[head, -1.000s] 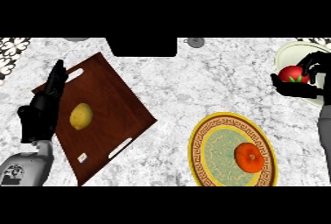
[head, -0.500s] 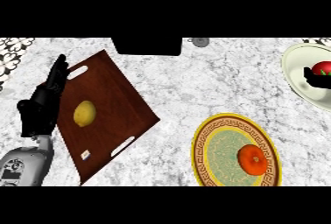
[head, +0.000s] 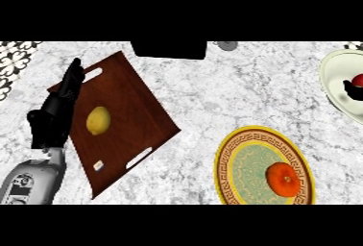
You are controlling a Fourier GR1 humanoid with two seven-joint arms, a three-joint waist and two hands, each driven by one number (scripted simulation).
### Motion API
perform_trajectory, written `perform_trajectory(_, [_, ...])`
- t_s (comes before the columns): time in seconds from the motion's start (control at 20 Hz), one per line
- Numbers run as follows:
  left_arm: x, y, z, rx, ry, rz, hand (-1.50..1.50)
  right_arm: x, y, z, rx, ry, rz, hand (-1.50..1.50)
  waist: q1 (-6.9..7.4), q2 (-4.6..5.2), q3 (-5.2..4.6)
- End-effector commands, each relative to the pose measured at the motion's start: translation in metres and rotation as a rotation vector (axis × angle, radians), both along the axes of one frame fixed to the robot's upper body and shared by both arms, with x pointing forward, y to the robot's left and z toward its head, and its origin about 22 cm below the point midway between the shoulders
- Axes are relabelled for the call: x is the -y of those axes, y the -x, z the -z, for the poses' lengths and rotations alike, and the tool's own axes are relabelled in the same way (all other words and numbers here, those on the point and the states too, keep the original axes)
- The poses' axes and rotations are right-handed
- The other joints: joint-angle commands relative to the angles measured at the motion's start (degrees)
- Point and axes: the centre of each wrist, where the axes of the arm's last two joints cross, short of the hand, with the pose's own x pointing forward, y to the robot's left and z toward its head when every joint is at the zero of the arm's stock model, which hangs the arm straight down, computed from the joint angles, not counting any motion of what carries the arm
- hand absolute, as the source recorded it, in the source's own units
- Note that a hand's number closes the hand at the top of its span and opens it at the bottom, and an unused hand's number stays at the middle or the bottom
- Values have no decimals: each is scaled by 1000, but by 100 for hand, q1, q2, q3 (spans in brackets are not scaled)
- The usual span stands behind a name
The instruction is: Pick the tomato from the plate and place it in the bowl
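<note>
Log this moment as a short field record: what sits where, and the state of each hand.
surface: marble counter
tray: brown wooden tray, at left, set askew
on tray: yellow lemon
plate: gold-rimmed plate, lower right
on plate: orange-red round fruit
bowl: pale bowl, at right edge, partly cut off
over bowl: red tomato, partly visible, held in the right hand
left hand: open, fingers straight, over the tray's left edge
right hand: holding the tomato, only partly visible
</note>
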Motion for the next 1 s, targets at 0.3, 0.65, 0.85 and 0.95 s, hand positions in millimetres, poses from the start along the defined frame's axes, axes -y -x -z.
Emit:
perform_trajectory(0.3, [4,-6,-5,14,0,5,0,17,4,-3,47,-239,-187,-150,-3,32,18])
perform_trajectory(0.65, [5,-1,10,-1,-1,3,0,41,21,-6,196,-308,-167,-150,-25,28,15])
perform_trajectory(0.85, [-11,-4,-7,7,-3,-16,0,62,36,-15,223,-406,-193,-150,-67,-11,11])
perform_trajectory(0.95, [-11,-1,-7,-7,9,-23,0,74,50,-12,228,-436,-206,-150,-115,-42,6])
